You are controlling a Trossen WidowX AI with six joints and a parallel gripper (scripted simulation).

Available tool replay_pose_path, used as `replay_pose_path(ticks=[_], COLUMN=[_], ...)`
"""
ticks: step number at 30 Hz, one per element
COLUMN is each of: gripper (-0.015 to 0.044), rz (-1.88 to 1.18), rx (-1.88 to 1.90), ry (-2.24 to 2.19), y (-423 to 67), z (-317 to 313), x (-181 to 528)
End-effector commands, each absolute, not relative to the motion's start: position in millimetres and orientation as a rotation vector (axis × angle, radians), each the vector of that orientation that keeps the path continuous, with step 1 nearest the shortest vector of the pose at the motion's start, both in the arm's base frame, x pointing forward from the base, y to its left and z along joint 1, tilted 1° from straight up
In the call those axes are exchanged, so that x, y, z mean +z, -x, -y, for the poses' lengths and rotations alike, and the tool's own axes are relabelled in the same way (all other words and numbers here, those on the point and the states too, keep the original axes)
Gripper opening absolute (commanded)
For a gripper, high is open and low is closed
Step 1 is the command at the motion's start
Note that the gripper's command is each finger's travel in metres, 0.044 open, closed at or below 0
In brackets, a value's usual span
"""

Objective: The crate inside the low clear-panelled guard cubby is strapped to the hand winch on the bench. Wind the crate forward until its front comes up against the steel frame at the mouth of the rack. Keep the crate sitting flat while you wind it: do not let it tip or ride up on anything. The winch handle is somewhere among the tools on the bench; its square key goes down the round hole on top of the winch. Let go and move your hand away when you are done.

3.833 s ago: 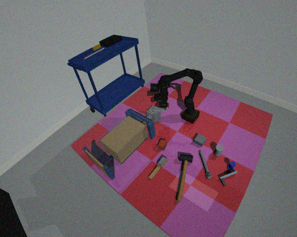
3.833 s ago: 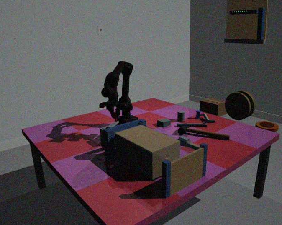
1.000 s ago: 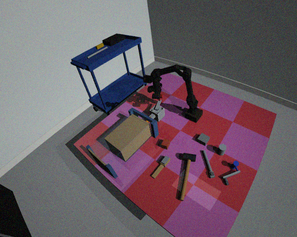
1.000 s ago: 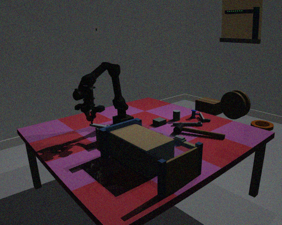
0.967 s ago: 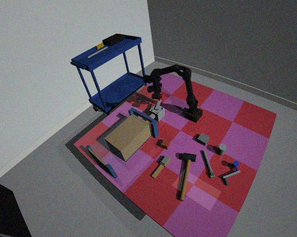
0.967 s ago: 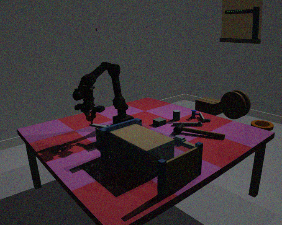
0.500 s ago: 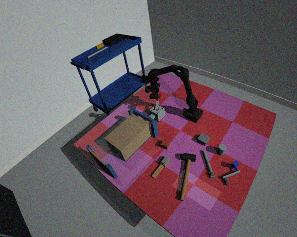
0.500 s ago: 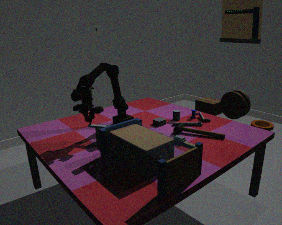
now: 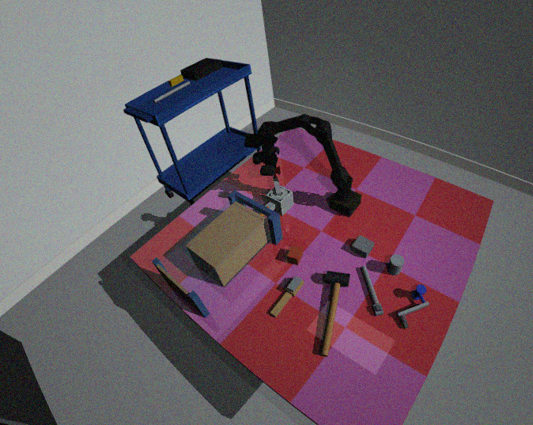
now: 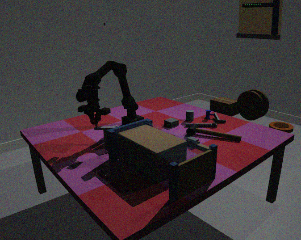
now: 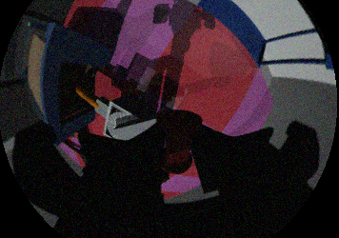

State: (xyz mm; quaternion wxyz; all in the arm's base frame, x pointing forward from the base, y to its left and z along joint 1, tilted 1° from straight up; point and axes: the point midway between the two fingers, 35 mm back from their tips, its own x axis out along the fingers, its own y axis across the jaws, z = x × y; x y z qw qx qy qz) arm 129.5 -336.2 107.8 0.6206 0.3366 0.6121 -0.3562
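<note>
The tan crate (image 9: 228,240) (image 10: 150,136) sits flat in the low cubby. Its front end is close behind the blue frame (image 9: 253,204) (image 10: 131,124) at the mouth; I cannot tell if they touch. The grey winch (image 9: 282,201) (image 11: 125,122) stands just beyond the frame, and an orange strap (image 11: 88,100) runs from it toward the crate. My gripper (image 9: 272,174) (image 10: 95,121) hangs beside the winch, shut on the grey winch handle (image 9: 277,188), which stands in the winch's top hole. The fingertips are dark and hard to make out in the wrist view.
A hammer (image 9: 332,311), a mallet (image 9: 288,294), a grey rod (image 9: 371,296), a grey block (image 9: 362,244), a cylinder (image 9: 395,263), a blue knob (image 9: 420,290), an L-shaped bar (image 9: 410,311) and a small brown block (image 9: 294,252) lie on the bench. A blue cart (image 9: 195,127) stands beside it.
</note>
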Motion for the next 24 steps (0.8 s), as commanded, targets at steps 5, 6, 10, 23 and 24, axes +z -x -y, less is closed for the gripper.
replay_pose_path(ticks=[5, 6, 10, 23, 24], gripper=[0.0000, 0.0000, 0.0000, 0.0000, 0.0000], rz=[-1.398, -1.398, -1.398, -1.396, -1.396], rx=[-0.790, -0.790, -0.790, -0.790, -0.790], ry=[-0.773, -0.773, -0.773, -0.773, -0.773], y=[-154, -156, -162, -178, -180], z=[342, 343, 345, 348, 348], x=[101, 101, 101, 102, 102])
